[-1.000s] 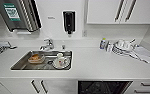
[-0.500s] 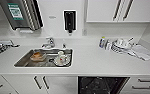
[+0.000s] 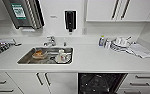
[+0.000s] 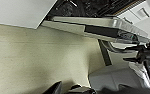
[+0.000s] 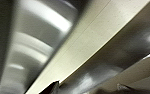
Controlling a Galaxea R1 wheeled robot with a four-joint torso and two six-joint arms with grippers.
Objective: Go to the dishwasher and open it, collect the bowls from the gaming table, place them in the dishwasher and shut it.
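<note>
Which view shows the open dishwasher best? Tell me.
The left wrist view: the dishwasher shows its lowered door edge-on and dark racks behind. The head view catches just its dark open cavity under the counter. The right wrist view gives blurred steel, unidentifiable.

- The dishwasher (image 3: 102, 83) has a dark open cavity cut off by the head view's lower edge; what lies inside is too dim to make out.
- The items in the sink (image 3: 26, 58) are dishes.
- The stack of dishes (image 3: 119, 44) on the counter (image 3: 96, 58) is too blurred to count.
- In the right wrist view, a shiny metal surface (image 5: 33, 50) is smeared out of focus.
</note>
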